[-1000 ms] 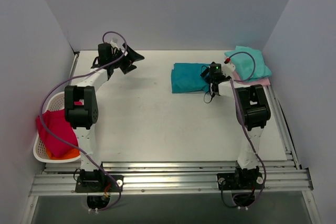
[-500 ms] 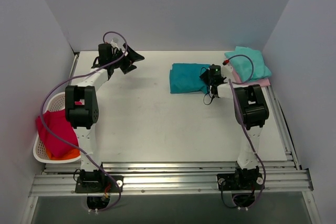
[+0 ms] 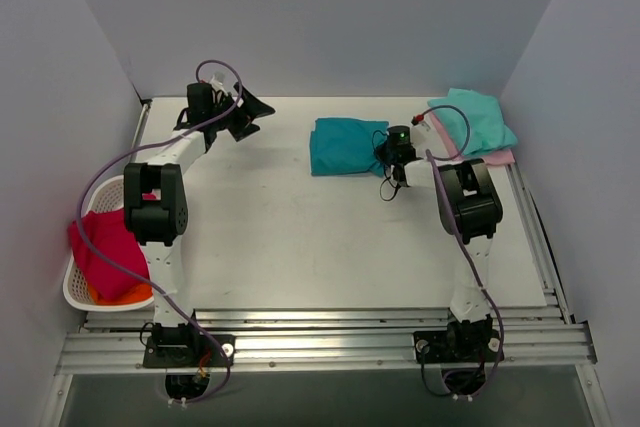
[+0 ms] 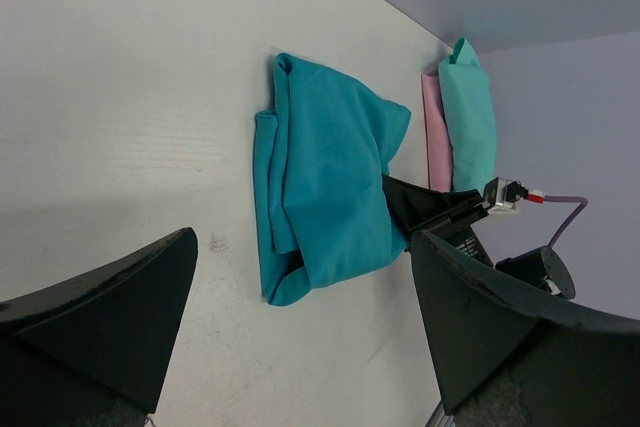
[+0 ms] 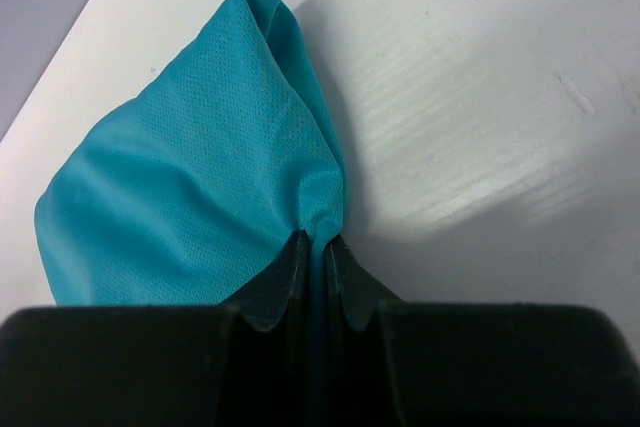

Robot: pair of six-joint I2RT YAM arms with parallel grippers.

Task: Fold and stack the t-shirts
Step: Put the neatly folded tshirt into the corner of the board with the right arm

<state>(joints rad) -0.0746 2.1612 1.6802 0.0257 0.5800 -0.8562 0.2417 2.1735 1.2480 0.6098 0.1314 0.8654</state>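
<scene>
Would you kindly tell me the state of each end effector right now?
Left end effector: open, empty.
Right end effector: closed on the teal t-shirt.

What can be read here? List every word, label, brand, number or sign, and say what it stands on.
None: no view shows legible text.
The teal t-shirt, mint-green t-shirt and pink t-shirt are plain, with no print or visible tag.
The white basket, left arm and right arm show no readable label; any marking there is too small to tell.
</scene>
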